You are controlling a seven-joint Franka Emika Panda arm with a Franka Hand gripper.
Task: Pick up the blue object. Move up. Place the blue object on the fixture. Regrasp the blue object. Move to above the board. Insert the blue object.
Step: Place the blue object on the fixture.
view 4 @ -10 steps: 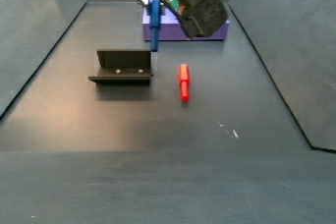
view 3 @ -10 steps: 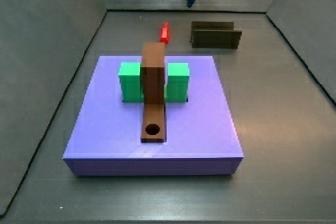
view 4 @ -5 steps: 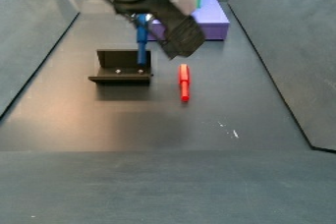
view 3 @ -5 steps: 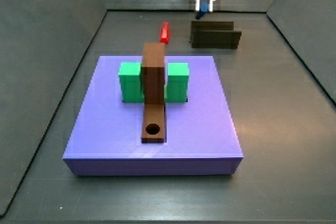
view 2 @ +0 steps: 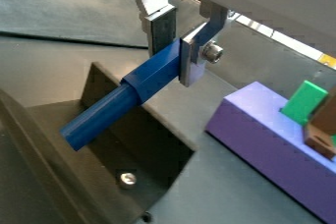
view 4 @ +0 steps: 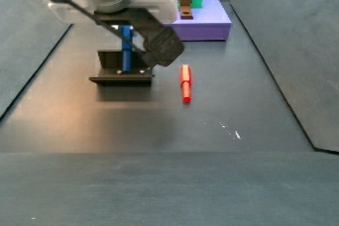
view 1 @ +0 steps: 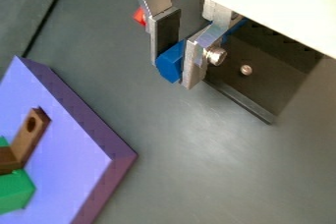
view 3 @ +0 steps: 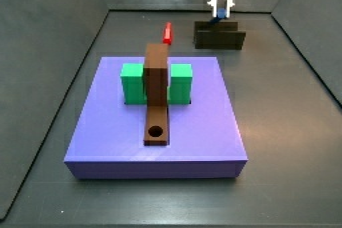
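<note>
Both wrist views show the gripper (view 2: 176,43) clamped on the blue object (view 2: 126,95), directly above the fixture (view 2: 147,153). Blue object's lower end is still above the fixture (view 4: 122,69); contact cannot be confirmed.

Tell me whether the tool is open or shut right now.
Shut on the blue object: in both wrist views the tool over the fixture has its silver fingers pressed against the piece's sides.

The robot's gripper (view 2: 180,43) has two flat silver metal fingers (view 1: 199,55) with dark pads on their inner faces. A round screw head sits on the side of one finger in both wrist views. In a side view the gripper (view 3: 222,2) hangs from a white hand body. The arm's wrist housing is pale grey-white with a black block attached.
</note>
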